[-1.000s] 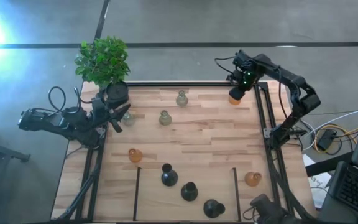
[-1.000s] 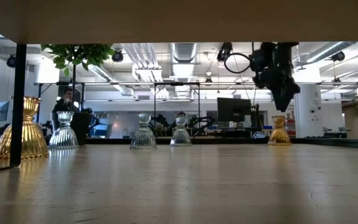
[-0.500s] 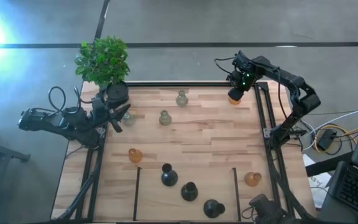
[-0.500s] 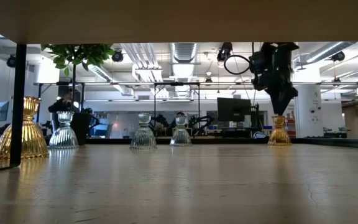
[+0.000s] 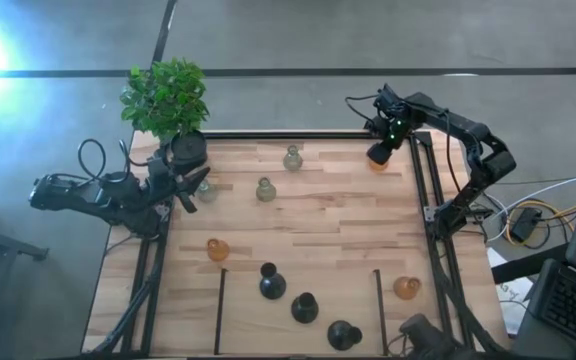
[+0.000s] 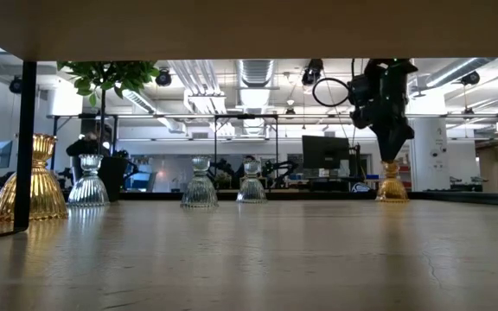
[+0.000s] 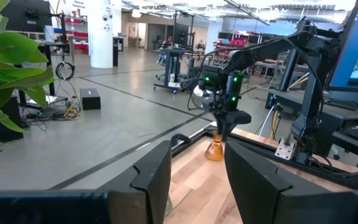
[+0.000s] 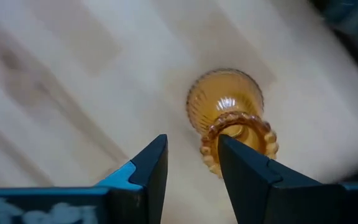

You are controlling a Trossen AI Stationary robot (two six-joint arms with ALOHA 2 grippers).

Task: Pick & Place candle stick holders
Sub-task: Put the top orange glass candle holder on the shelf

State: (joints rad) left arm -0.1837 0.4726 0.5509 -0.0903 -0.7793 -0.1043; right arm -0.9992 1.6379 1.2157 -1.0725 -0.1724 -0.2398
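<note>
- Right gripper (image 5: pixel 379 154) is the one we see at work: it has come lower over the amber holder (image 6: pixel 392 185) at the table's (image 5: pixel 318 230) far right corner, its fingers narrowing as it drops.
- From its own wrist camera, the fingers stand apart and grip nothing yet; the amber holder's rim (image 8: pixel 238 134) sits toward one finger, its edge between the two.
- We judge the grasp is under way and lined up, so closing now should pinch the holder's rim.
- Left gripper (image 5: pixel 190 185) waits at the table's left edge beside the potted plant (image 5: pixel 165 97), fingers parted and empty.
- Other holders stand scattered over the table, untouched.
</note>
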